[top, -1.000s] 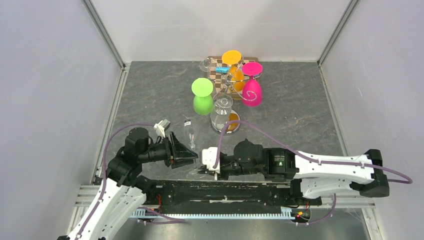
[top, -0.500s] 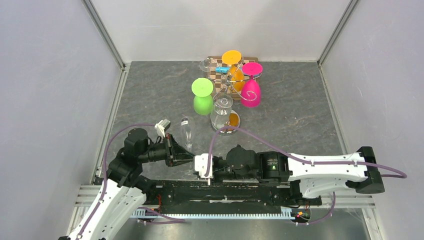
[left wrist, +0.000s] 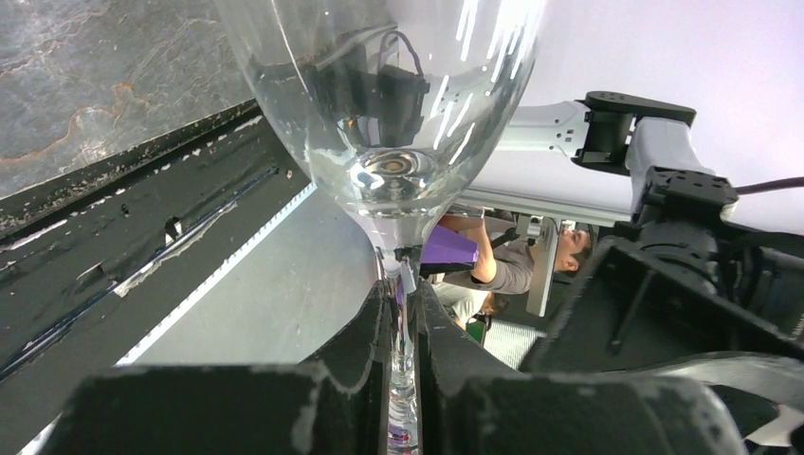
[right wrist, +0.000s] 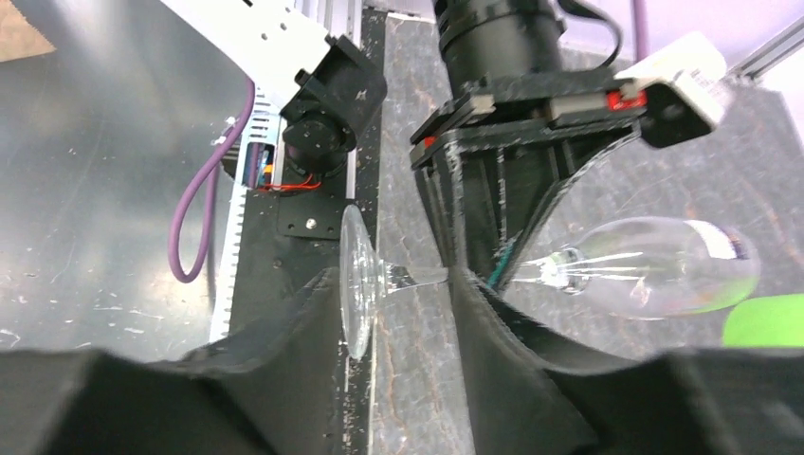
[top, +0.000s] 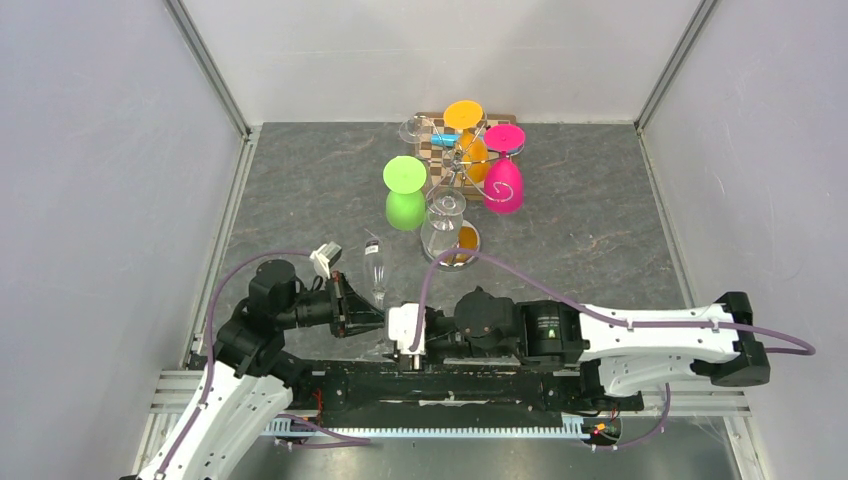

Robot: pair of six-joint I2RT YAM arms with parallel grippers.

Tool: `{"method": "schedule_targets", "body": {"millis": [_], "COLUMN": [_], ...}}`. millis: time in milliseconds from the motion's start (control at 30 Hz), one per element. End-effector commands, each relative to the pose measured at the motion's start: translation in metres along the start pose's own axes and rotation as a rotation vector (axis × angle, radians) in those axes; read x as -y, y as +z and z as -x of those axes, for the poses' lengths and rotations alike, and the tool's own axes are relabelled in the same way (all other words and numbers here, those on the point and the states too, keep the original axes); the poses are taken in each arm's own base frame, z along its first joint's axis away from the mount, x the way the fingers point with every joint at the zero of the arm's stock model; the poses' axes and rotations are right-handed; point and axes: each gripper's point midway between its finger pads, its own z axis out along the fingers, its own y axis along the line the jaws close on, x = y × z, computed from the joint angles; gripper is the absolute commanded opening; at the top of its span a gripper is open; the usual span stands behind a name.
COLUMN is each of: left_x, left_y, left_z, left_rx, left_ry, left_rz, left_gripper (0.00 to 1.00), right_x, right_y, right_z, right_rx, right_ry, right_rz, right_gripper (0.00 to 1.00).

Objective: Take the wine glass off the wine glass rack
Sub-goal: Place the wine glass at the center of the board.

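Note:
A clear wine glass [top: 375, 268] lies nearly level above the near part of the table, off the wine glass rack [top: 459, 162]. My left gripper [left wrist: 403, 332] is shut on its thin stem, and the bowl [left wrist: 389, 114] fills the top of the left wrist view. In the right wrist view, my right gripper [right wrist: 393, 284] stands open around the glass's round foot [right wrist: 356, 284] and the stem end. The left gripper's black fingers [right wrist: 484, 218] clamp the stem just beyond it. The bowl [right wrist: 654, 270] points away to the right.
The chrome rack at the back still carries a green glass [top: 405, 195], an orange one [top: 465, 130], a pink one [top: 503, 180] and clear ones [top: 443, 222]. A checkered board [top: 432, 140] lies under it. Grey walls stand on both sides.
My left gripper has shut on the stem of the clear glass. My right gripper, shut on the glass before, has opened, and its arm has shifted a little to the left.

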Motion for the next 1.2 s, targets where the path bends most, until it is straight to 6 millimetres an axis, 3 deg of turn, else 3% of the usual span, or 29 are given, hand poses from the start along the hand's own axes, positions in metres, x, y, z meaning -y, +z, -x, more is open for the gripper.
{"method": "schedule_targets", "body": {"millis": [0,100,567,900,1167], "left_x": [0.009,0.005,0.001,-0.006,-0.007], "left_y": [-0.006,-0.008,-0.019,-0.017,-0.004], "left_z": [-0.01,-0.015,-0.041,-0.076,-0.094], "left_rx": [-0.048,-0.08,-0.317,-0.511,-0.622], "left_ry": [0.096,0.145,0.455,0.607,0.776], "left_rz": [-0.035,-0.024,-0.003,0.002,-0.018], "left_gripper": [0.02,0.02,0.02,0.02,0.02], "right_x": [0.006,0.009,0.048,0.053,0.043], "right_y": [-0.027,-0.042,-0.095,-0.124,-0.124], "right_z": [0.051,0.048,0.017,0.01,0.005], "right_rx": [0.127,0.101,-0.008,0.006,-0.003], "right_ry": [0.041,0.084,0.342,0.484,0.601], "right_rz": [0.001,-0.015,-0.242,-0.232,-0.159], "right_gripper": [0.56,0.63,0.65,0.66,0.66]}}
